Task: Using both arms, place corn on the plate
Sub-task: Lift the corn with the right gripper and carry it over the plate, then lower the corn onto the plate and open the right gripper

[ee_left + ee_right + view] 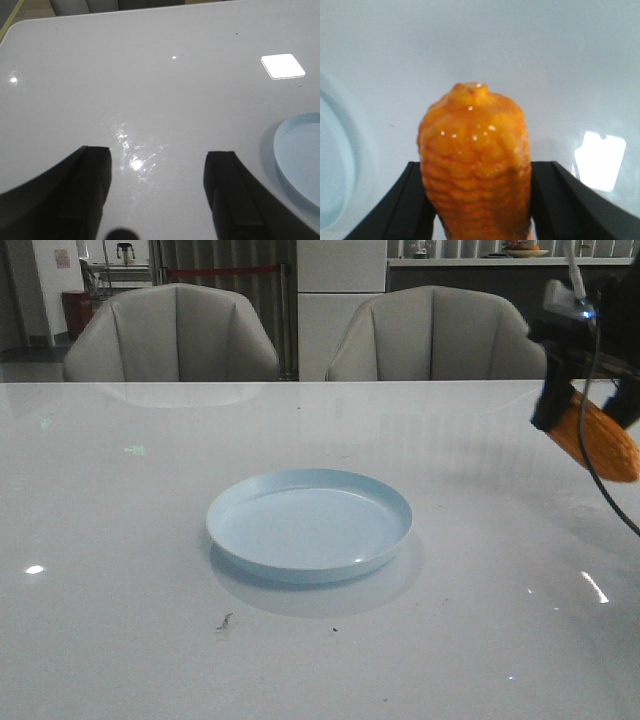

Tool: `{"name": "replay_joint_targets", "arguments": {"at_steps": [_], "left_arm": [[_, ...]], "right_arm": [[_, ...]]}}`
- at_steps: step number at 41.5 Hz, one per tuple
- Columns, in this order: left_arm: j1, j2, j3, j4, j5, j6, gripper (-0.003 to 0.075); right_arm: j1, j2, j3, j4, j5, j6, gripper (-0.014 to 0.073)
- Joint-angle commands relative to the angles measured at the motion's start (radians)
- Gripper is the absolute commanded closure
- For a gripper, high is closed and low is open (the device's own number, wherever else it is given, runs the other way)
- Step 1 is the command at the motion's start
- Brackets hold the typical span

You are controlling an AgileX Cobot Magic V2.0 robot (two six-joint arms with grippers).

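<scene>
Glossy white table (120, 540) before two grey chairs (170, 335), right claw (590, 405) gripping corn (605, 440), left claw (157, 187) spread

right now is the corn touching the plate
Apart. The front view shows the corn held in the right claw above the table, well to the right of the plate, with bare tabletop between them.

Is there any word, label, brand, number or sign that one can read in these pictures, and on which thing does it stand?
No text can be read.
The corn, the plate and the table carry no writing.
A small sign on the far wall in the front view is too blurred to read.
</scene>
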Motion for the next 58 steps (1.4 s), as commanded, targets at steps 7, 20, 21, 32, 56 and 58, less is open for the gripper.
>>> {"name": "replay_joint_targets", "arguments": {"at_steps": [7, 20, 21, 32, 56, 58], "left_arm": [[-0.008, -0.012, -0.031, -0.007, -0.100, -0.003, 0.0265], [-0.008, -0.012, -0.031, -0.007, -0.100, -0.003, 0.0265], [-0.008, -0.012, -0.031, -0.007, -0.100, -0.003, 0.0265], [-0.008, -0.012, -0.031, -0.007, -0.098, -0.003, 0.0265], [-0.008, -0.012, -0.031, -0.007, -0.096, -0.003, 0.0265], [-0.008, -0.012, -0.031, -0.007, -0.096, -0.003, 0.0265]], "right_arm": [[0.192, -0.054, -0.183, 0.056, 0.074, -0.017, 0.0528], [0.423, 0.011, -0.210, 0.059, 0.001, -0.017, 0.0525], [0.435, 0.022, -0.210, 0.061, -0.001, -0.017, 0.0523], [0.511, 0.110, -0.215, 0.078, 0.002, -0.017, 0.0423], [0.508, 0.127, -0.233, 0.079, -0.012, -0.019, 0.0033], [0.506, 0.125, -0.252, 0.062, -0.007, -0.019, 0.0033]]}}
